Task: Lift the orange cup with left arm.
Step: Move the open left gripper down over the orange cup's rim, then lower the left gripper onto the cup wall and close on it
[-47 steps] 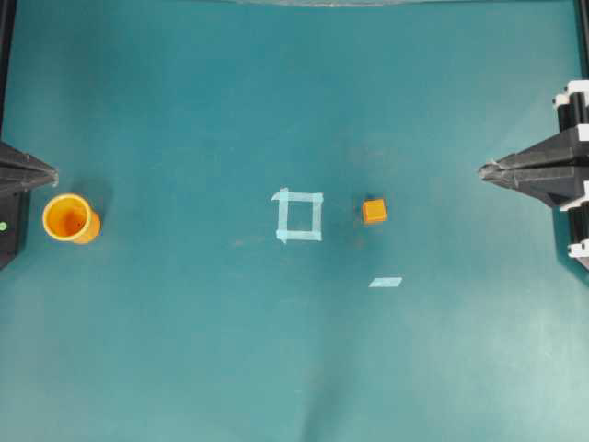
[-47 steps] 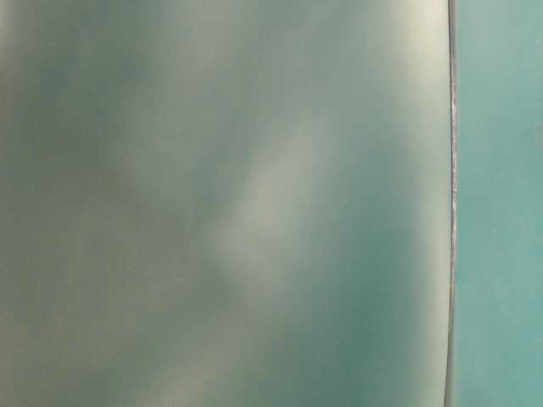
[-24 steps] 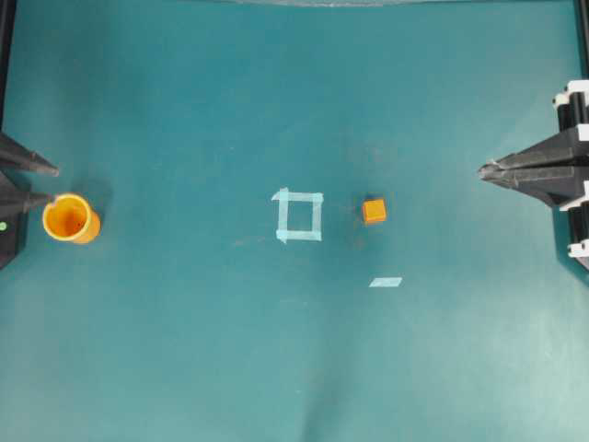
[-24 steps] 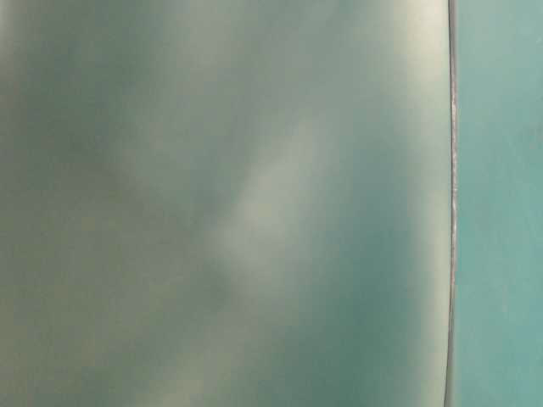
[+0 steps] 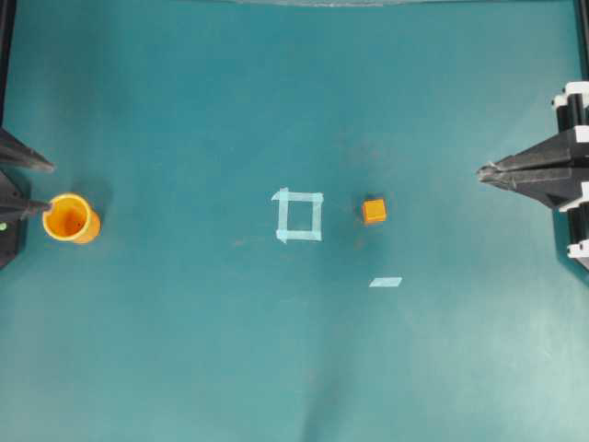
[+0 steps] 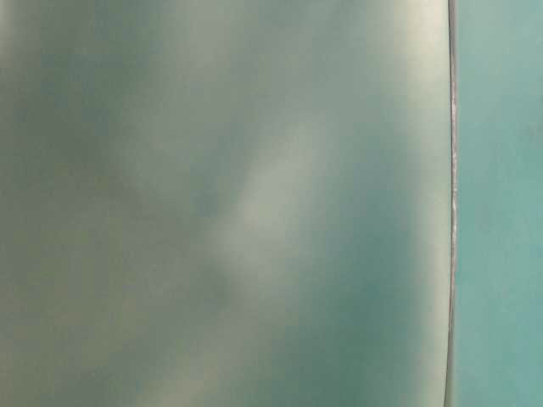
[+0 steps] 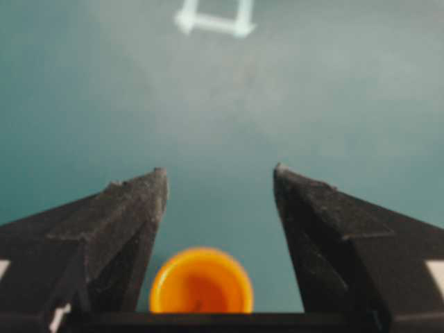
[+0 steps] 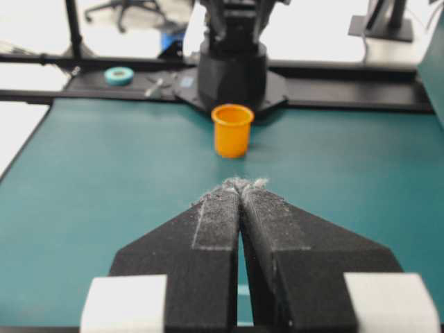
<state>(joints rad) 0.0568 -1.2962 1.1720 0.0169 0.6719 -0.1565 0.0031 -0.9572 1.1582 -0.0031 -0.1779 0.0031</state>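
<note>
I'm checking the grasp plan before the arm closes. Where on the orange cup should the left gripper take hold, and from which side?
Grip the side wall of the orange cup below its rim, coming in level from the left gripper's own edge of the table. The cup stands upright with its mouth up, so its round wall offers two opposite faces; the open fingers probably need centring on it first.

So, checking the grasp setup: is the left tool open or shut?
Open. The left tool has its two fingers spread wide apart, with the orange cup upright below the gap.

Both hands — left hand [image 7: 220, 182], right hand [image 8: 240, 186] — matte black, pointed, white fittings.
</note>
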